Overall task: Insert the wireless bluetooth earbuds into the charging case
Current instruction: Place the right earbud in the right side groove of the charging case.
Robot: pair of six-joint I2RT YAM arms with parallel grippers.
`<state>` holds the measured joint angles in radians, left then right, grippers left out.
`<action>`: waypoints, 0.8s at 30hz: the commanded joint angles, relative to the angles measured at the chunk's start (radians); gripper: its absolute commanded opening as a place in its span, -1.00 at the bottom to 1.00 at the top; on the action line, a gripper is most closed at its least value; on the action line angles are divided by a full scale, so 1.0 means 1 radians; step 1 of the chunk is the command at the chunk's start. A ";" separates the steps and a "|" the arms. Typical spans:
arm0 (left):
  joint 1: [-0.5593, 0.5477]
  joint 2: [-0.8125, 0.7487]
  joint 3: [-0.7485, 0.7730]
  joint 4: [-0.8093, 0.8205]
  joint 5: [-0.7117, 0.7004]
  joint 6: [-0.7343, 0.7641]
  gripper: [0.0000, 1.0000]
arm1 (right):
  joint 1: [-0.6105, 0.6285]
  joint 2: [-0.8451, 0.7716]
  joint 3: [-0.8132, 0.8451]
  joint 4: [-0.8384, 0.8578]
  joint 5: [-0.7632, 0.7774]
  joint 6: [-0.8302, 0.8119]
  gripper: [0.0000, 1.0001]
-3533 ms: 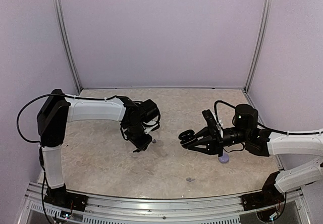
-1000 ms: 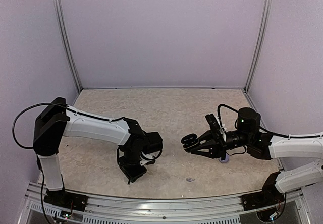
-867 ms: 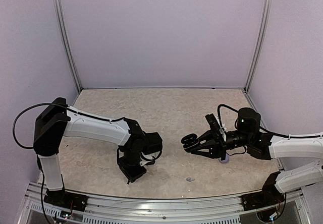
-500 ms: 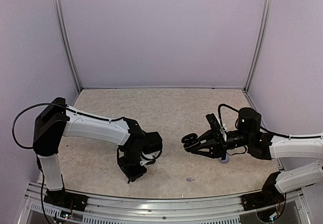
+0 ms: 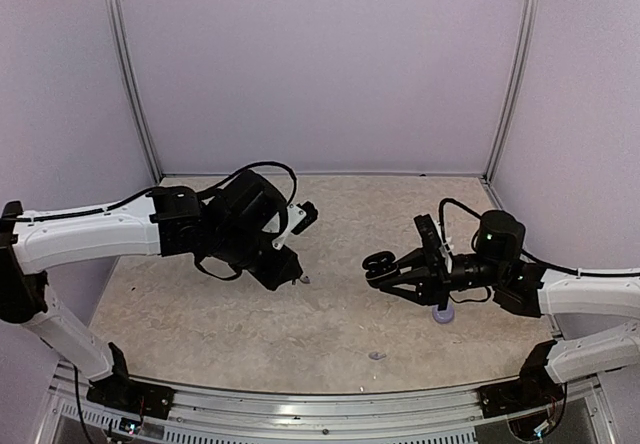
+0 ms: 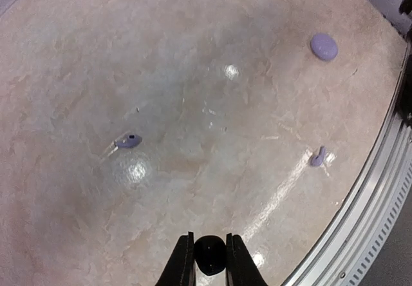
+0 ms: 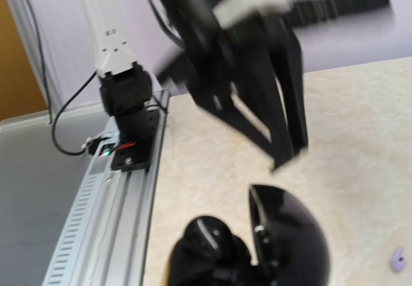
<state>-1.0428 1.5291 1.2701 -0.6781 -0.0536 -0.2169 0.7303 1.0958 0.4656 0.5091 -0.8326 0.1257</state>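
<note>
The left hand (image 6: 209, 242) is pinched shut on a glossy black earbud (image 6: 210, 257). The bud sits right between the two fingertips and is held up off the worktop (image 6: 212, 73). From where I stand, this hand hangs well apart from the lavender oval piece (image 6: 324, 46), which lies flat on the worktop. One lavender earbud (image 6: 128, 141) lies on the worktop close below the left hand, also well apart from the oval piece. A second lavender earbud (image 6: 317, 156) lies nearer the oval piece, between it and the metal rail (image 6: 380, 209) at the worktop's edge.

The right hand (image 5: 392, 276) hovers above and just beside the oval piece. It is clamped on a black charging case (image 5: 377, 264). The right wrist camera shows the case open, its rounded lid tipped up next to the base. The case is off the worktop and points away from the oval piece, toward the left hand.
</note>
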 commanded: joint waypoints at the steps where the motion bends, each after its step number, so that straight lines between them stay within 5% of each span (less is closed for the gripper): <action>1: -0.024 -0.159 -0.090 0.285 -0.029 0.034 -0.88 | -0.017 -0.016 0.016 0.067 0.044 0.030 -1.00; 11: -0.203 -0.349 -0.273 0.770 0.098 0.212 -0.89 | -0.014 0.045 0.013 0.208 -0.050 -0.017 -1.00; 24: -0.224 -0.121 -0.141 0.877 0.351 0.221 -0.92 | 0.061 0.088 0.092 0.103 -0.063 -0.158 -1.00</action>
<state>-1.2602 1.3731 1.0760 0.1467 0.2165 -0.0128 0.7647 1.1877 0.5243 0.6350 -0.8829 0.0307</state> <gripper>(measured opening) 0.139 0.239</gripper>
